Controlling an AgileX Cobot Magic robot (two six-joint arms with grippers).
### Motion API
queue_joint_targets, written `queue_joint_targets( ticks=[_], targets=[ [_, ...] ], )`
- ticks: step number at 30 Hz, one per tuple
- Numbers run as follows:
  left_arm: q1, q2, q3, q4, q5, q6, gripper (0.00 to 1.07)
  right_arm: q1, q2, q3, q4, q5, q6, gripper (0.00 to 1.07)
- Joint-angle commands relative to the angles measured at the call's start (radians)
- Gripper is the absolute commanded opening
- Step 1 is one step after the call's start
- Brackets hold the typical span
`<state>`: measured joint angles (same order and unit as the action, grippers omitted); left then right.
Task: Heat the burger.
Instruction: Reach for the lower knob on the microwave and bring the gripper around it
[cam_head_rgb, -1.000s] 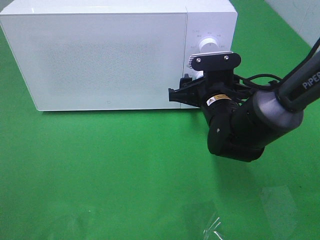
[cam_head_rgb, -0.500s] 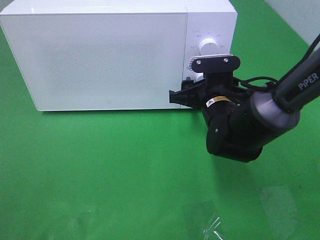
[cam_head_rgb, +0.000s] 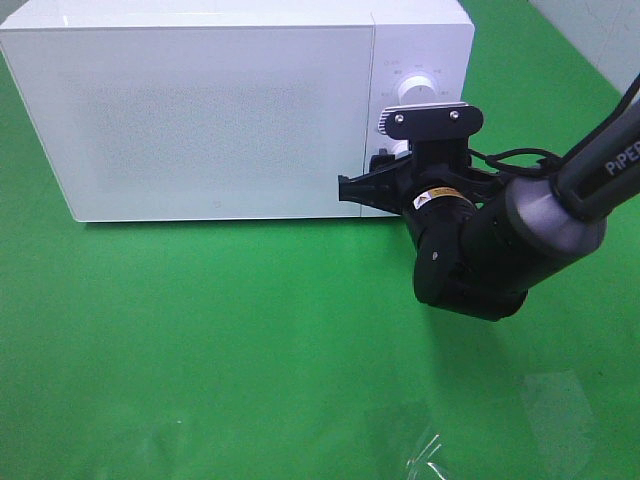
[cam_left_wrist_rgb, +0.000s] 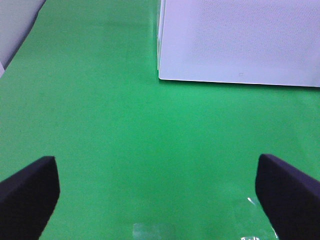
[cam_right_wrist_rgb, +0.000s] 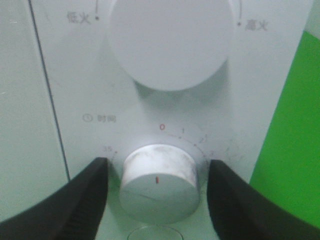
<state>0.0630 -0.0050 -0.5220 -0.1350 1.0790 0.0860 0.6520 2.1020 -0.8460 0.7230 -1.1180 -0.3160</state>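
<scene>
Right gripper (cam_head_rgb: 392, 165), seen from the high camera, is close up to the control panel at the right end of the white box-shaped microwave oven (cam_head_rgb: 220, 110). It is at the small white round timer knob (cam_head_rgb: 396, 149), which is next to the larger white round power dial (cam_head_rgb: 417, 88). A silver-and-black wrist bracket (cam_head_rgb: 430, 118) hides much of the small knob. The oven's door is closed, and the oven stands on a green cloth-covered table (cam_head_rgb: 200, 330). The golden-bun burger shows in no view, so where it is cannot be told.

From the left wrist, the left gripper (cam_left_wrist_rgb: 160, 195) hangs over the green cloth with its two dark fingers (cam_left_wrist_rgb: 27, 192) spread wide and nothing between them. The oven's front corner lies ahead.

From the right wrist, the right gripper's black fingers (cam_right_wrist_rgb: 75, 200) straddle the timer knob. A narrow gap shows on each side, so the jaws are parted and not gripping it. A short red mark is on the knob's face.
</scene>
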Motion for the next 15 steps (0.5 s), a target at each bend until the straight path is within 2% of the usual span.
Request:
queue_joint_targets(
  ticks=[1, 2, 3, 4, 7, 8, 9, 15],
  targets=[
    [0.0, -0.016, 0.003, -0.002, -0.009, 0.001, 1.0, -0.012, -0.019, -0.021, -0.057, -0.045, -0.005, 0.44],
    [0.0, -0.016, 0.003, -0.002, -0.009, 0.001, 1.0, -0.012, -0.019, -0.021, -0.057, -0.044, -0.005, 0.32],
    [0.0, -0.016, 0.003, -0.002, -0.009, 0.001, 1.0, -0.012, -0.019, -0.021, -0.057, -0.044, -0.005, 0.32],
    [0.0, -0.016, 0.003, -0.002, -0.009, 0.001, 1.0, -0.012, -0.019, -0.021, -0.06, -0.044, -0.004, 0.19],
    [0.0, -0.016, 0.003, -0.002, -0.009, 0.001, 1.0, -0.012, -0.019, -0.021, -0.06, -0.044, -0.004, 0.13],
    [0.0, -0.016, 0.003, -0.002, -0.009, 0.001, 1.0, -0.012, -0.019, -0.021, -0.06, -0.044, -0.003, 0.03],
    [0.0, -0.016, 0.003, -0.002, -0.009, 0.001, 1.0, -0.012, -0.019, -0.021, -0.06, -0.044, 0.003, 0.0],
    [0.0, -0.016, 0.003, -0.002, -0.009, 0.001, 1.0, -0.012, -0.019, -0.021, -0.062, -0.044, 0.118, 0.0]
  ],
)
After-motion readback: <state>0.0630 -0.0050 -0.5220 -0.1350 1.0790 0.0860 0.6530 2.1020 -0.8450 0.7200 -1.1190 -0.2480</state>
